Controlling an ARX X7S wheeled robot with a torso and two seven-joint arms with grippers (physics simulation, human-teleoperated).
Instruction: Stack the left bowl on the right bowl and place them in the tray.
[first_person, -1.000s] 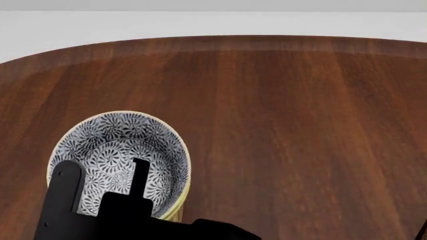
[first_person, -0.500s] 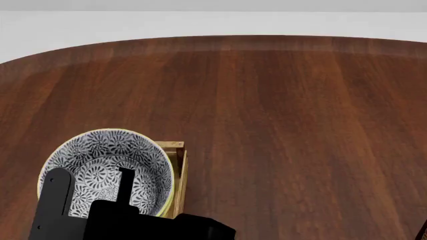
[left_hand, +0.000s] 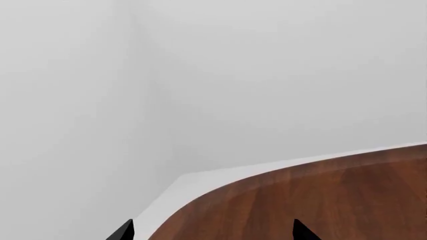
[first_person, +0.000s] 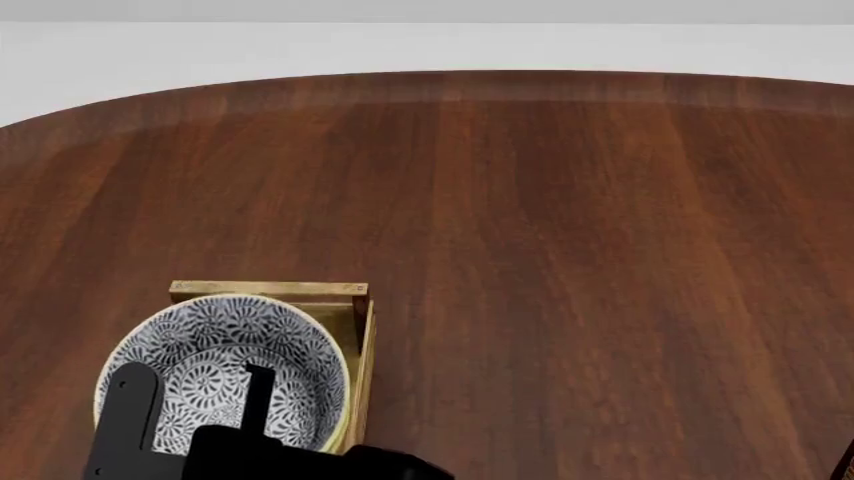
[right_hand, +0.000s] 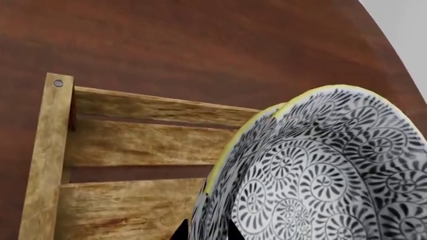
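Bowls (first_person: 220, 370) are stacked and sit over the tray (first_person: 350, 330) near the surface's (first_person: 574, 250) front-left edge. Your right hand (first_person: 194, 410) pinches the near rim, one finger inside, one out. Lower w/o tilting, keep the stack centred btwn the plank sides, let go only once it rests on the slats. Bowls: b/w swirl print, yellow rim. Left hand (left_hand: 210, 234) is spread, holding nothing.
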